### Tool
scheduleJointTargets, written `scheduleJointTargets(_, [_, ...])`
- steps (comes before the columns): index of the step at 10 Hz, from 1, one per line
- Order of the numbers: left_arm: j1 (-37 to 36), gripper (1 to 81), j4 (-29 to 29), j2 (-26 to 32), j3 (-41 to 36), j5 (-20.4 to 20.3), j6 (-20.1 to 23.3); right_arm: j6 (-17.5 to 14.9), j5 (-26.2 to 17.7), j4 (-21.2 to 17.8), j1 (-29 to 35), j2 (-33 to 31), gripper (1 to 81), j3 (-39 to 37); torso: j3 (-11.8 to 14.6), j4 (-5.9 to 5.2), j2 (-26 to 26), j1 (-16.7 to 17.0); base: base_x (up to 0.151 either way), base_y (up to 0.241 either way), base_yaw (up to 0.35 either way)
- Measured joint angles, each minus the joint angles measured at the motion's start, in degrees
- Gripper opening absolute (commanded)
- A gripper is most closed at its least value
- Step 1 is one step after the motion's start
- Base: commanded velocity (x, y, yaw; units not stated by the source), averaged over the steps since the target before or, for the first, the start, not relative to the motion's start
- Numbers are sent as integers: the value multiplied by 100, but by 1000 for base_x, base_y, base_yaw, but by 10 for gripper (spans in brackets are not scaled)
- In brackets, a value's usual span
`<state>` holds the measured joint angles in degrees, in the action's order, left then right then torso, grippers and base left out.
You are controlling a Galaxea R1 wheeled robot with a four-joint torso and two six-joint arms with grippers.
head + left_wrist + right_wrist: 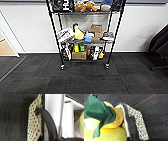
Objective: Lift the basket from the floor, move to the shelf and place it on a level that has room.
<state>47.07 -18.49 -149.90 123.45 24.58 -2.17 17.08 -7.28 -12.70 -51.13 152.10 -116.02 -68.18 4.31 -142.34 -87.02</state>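
**Basket close at both wrists, rack ahead**

Left wrist: basket wall right against the camera, dark loop handle arching across it, carpet beyond. Grip unreadable. Right wrist: basket's other side, plush pineapple inside; grip unreadable. Head view: rack against the wall.

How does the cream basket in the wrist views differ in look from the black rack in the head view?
The basket is cream woven lattice with dark holes; the shelf is thin black wire and posts. The basket shows close against the carpet; the shelf stands upright on casters by the white wall. Both hold things: a pineapple plush lies in the basket.
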Motion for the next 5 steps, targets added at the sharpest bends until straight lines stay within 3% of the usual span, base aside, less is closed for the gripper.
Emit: scheduleJointTargets(5, [-2, 10, 37, -129, -27, -38, 0, 1, 26, -6, -13, -69, 10, 102, -2, 0, 0, 0, 0, 0, 0])
